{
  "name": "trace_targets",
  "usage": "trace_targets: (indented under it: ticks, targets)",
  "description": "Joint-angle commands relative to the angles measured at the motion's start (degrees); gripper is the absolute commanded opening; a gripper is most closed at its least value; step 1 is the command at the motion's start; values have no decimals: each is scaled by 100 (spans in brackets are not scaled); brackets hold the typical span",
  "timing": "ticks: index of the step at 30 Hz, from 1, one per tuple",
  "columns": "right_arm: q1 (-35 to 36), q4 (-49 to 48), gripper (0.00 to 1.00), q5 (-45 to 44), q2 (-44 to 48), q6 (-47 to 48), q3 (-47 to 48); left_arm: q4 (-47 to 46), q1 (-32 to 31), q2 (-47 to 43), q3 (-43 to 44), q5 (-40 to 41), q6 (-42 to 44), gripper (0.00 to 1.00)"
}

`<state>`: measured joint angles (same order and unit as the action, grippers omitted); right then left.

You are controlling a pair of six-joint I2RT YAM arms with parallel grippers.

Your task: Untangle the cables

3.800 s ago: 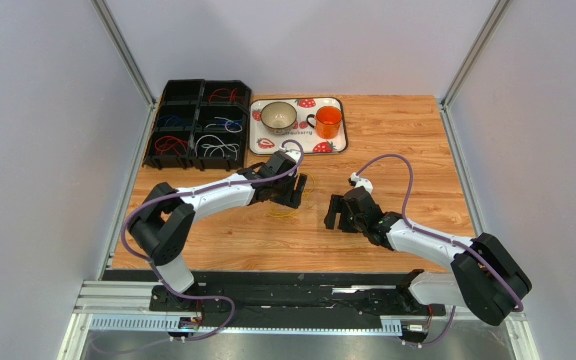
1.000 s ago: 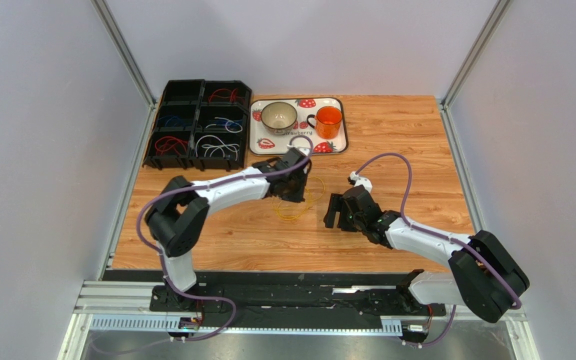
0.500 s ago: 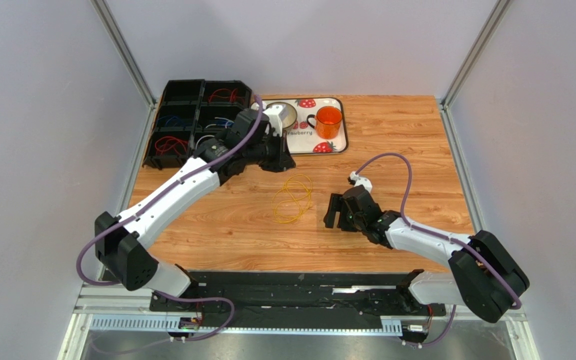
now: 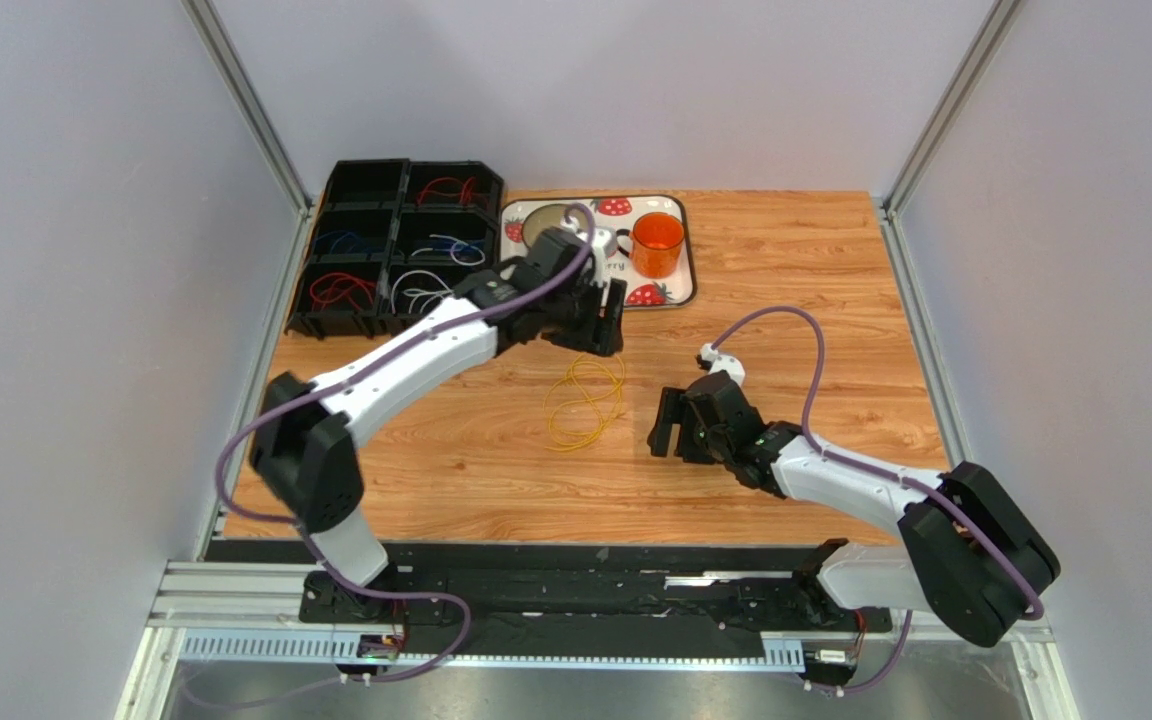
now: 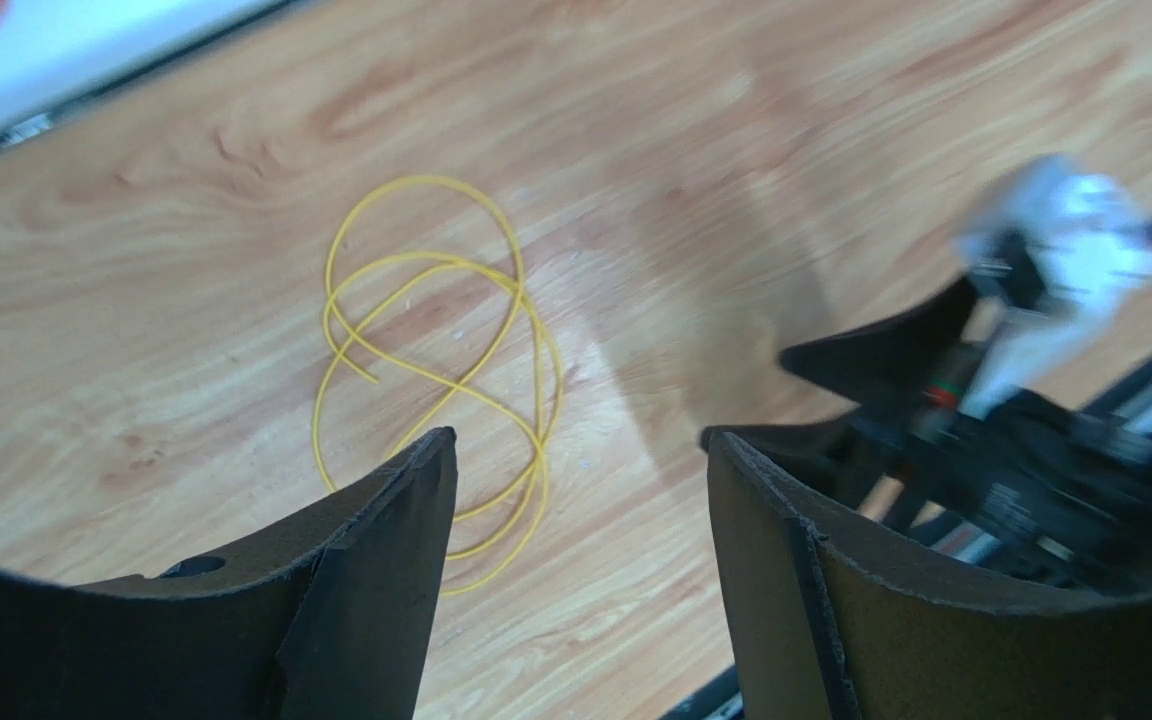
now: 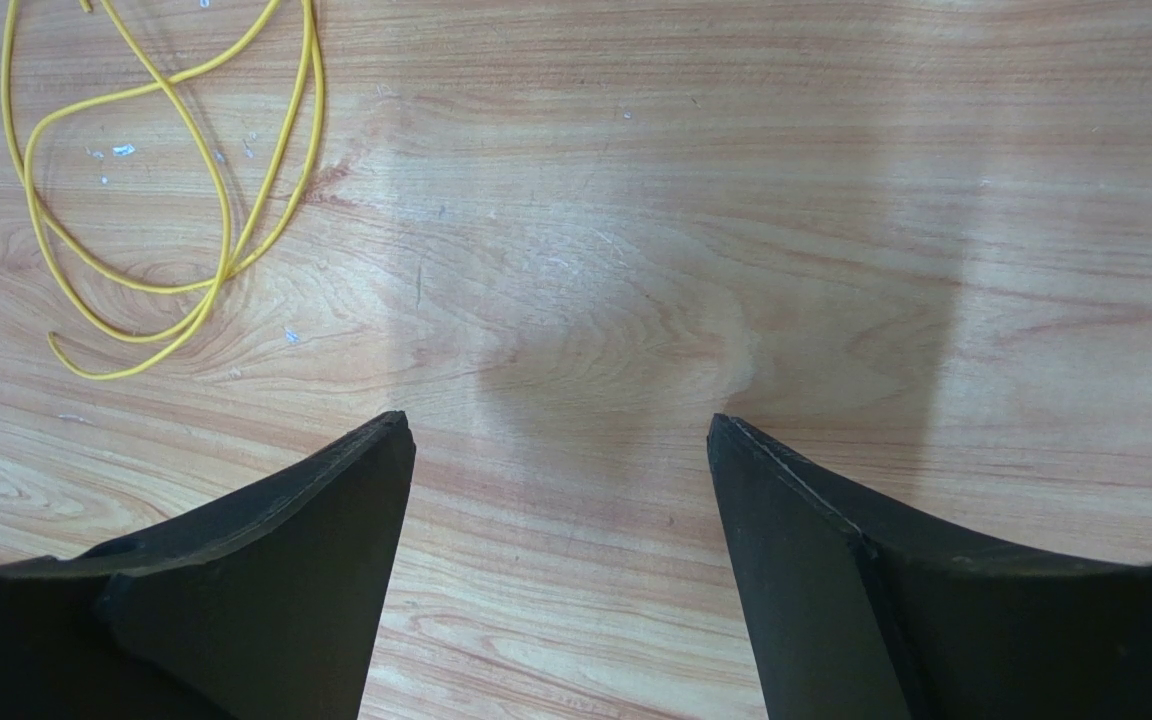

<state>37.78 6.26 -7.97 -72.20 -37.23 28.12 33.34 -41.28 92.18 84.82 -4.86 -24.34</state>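
Note:
A yellow cable (image 4: pixel 584 402) lies in loose loops on the wooden table; it also shows in the left wrist view (image 5: pixel 440 368) and at the top left of the right wrist view (image 6: pixel 162 180). My left gripper (image 4: pixel 606 318) is open and empty, hovering just behind the yellow cable, near the tray's front edge. My right gripper (image 4: pixel 672 425) is open and empty, low over the table just right of the cable. Red, blue and white cables lie sorted in a black compartment bin (image 4: pixel 396 249).
A strawberry-print tray (image 4: pixel 672 288) at the back holds a bowl (image 4: pixel 548 228) and an orange mug (image 4: pixel 657 240). The right gripper shows in the left wrist view (image 5: pixel 1018 435). Bare wood lies to the right.
My left arm swung back over the bin, then returned toward the yellow cable, open and empty. The yellow cable now lies uncovered on the table. The right arm has not moved.

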Motion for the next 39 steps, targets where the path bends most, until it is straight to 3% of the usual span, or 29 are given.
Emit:
trace_targets:
  ticks: [1,9,16,27,31,36,39]
  targets:
    - [-16,121,80,-47,40,-82,-70,-258,-275,913,184,469,-133,69]
    - [-16,121,80,-38,13,-74,-52,-328,-469,2127,624,943,-203,64]
    - [-25,103,80,6,-101,-47,1,-443,-610,2629,791,1251,-168,64]
    - [-16,94,80,41,-171,-30,36,-197,-671,3139,1063,1637,-414,56]
    - [-16,86,80,41,-171,-38,36,-126,-706,3315,1151,1708,-510,36]
    - [-16,86,80,58,-171,-30,36,-13,-812,3455,1160,1892,-589,26]
    - [-16,86,80,50,-171,-30,36,67,-873,3500,1099,2050,-704,15]
